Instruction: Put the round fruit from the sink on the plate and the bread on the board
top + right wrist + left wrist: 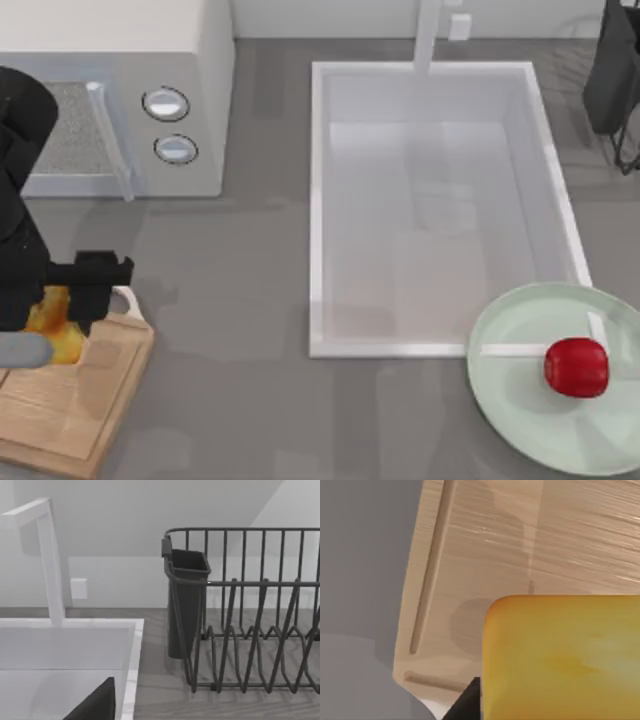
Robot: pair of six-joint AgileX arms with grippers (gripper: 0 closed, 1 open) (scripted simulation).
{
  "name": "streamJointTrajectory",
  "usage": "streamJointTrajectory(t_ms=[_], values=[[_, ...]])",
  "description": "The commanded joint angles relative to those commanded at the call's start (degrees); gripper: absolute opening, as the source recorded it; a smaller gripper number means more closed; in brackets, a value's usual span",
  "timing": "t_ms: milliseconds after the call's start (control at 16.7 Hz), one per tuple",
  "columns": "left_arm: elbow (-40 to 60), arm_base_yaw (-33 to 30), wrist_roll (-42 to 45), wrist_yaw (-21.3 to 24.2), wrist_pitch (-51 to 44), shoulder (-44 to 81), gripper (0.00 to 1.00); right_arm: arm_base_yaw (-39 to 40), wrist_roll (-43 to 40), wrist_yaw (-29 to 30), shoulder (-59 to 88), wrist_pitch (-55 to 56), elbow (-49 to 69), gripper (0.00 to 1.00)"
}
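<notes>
The left hand grips the bread over the board, near its handle end.

A rendered kitchen. The grey desk carries a white sink with faucet, a microwave and a dark dish rack.

A glossy red round fruit is seen lying on the pale green plate at lower right, beside the white sink; golden bread is being held over the wooden board at lower left.
</notes>
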Motion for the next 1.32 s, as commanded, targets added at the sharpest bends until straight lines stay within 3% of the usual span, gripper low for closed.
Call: streamJointTrajectory(t_ms=[1140, 1320], values=[[-6.6, 0.0, 0.1, 0.0, 10.8, 4.2, 0.00, 0.0, 0.0, 0.0, 0.0, 0.0, 0.0, 1.00], [-6.6, 0.0, 0.1, 0.0, 10.8, 4.2, 0.23, 0.0, 0.0, 0.0, 0.0, 0.0, 0.0, 1.00]])
